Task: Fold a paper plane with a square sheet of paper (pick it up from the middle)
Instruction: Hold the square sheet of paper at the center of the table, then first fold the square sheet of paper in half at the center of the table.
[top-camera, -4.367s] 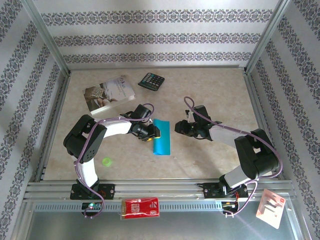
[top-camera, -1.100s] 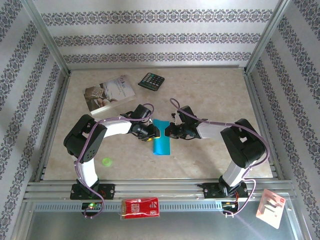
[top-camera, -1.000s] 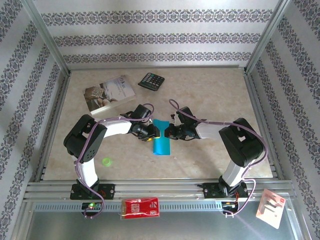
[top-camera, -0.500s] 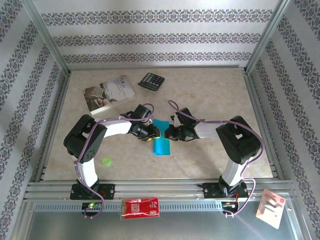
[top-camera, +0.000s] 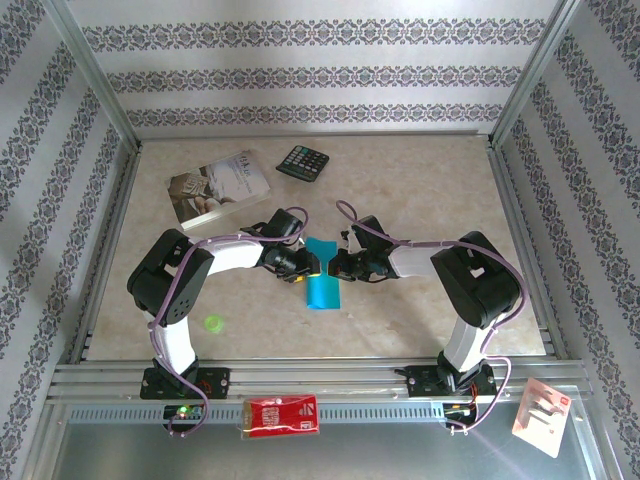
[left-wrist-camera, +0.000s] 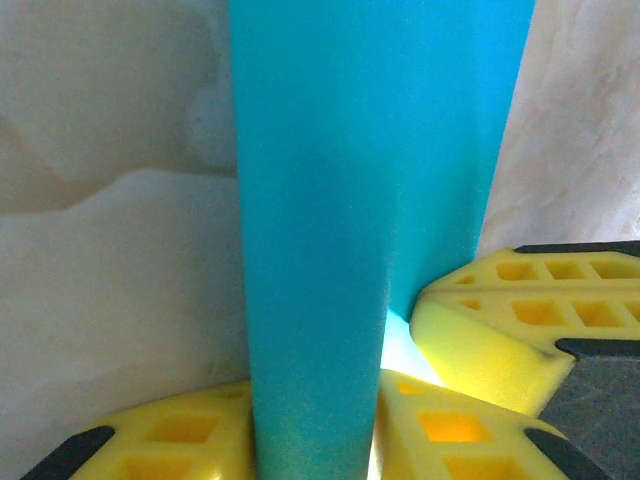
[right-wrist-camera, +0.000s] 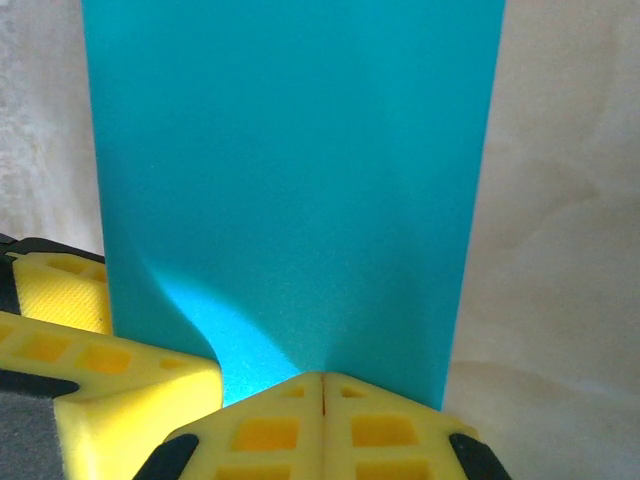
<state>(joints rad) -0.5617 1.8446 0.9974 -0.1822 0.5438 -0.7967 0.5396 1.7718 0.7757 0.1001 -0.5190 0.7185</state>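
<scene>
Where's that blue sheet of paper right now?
In the top view, the blue paper lies mid-table, its far end between the left end effector and right end effector.

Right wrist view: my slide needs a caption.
Right gripper pinched shut on the middle of the turquoise paper sheet, marbled table beneath.
</scene>
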